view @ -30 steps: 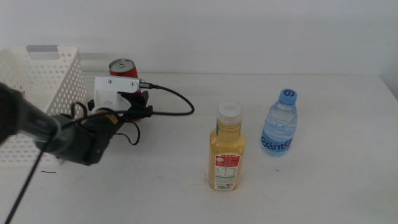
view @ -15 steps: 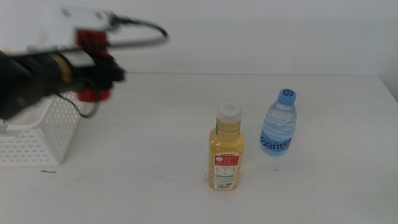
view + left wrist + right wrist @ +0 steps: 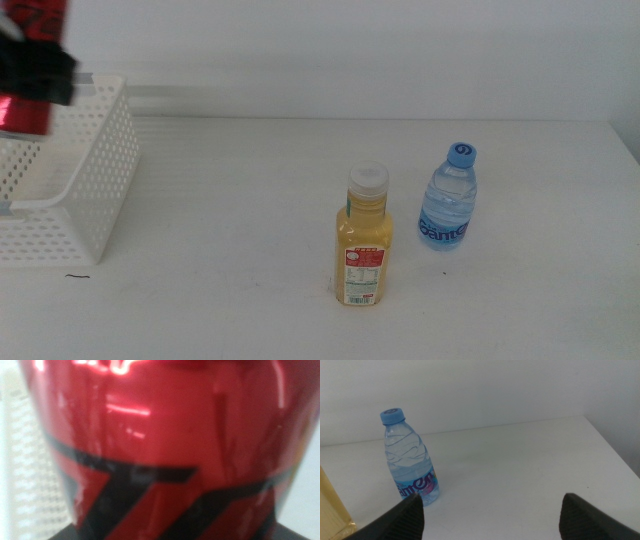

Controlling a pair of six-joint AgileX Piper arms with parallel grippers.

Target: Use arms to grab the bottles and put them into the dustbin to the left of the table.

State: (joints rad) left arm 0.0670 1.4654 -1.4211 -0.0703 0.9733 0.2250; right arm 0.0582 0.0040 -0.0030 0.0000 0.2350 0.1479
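Since the earlier frame the can (image 3: 25, 112) has been lifted off the table (image 3: 250, 220) and carried up and over the bin (image 3: 95, 190); where it stood beside the bin is now bare. In the middle view it is seen at the top left corner, above the bin's opening, with a dark, blurred shape of the left gripper (image 3: 38, 72) across it. In the left wrist view the can (image 3: 160, 450) fills the picture at close range, so it is judged to be clamped between the jaws, though the fingers themselves are barely shown.

For the step in hand, the can should be brought squarely over the bin's middle and lowered somewhat before it is released, so that the rim is not struck and the can is not bounced out.

The right gripper (image 3: 490, 510) is held with its jaws well apart and nothing between them, waiting near the water bottle (image 3: 410, 457). The juice bottle (image 3: 365, 240) stands upright right of the bin, with the water bottle (image 3: 450, 198) farther right again.
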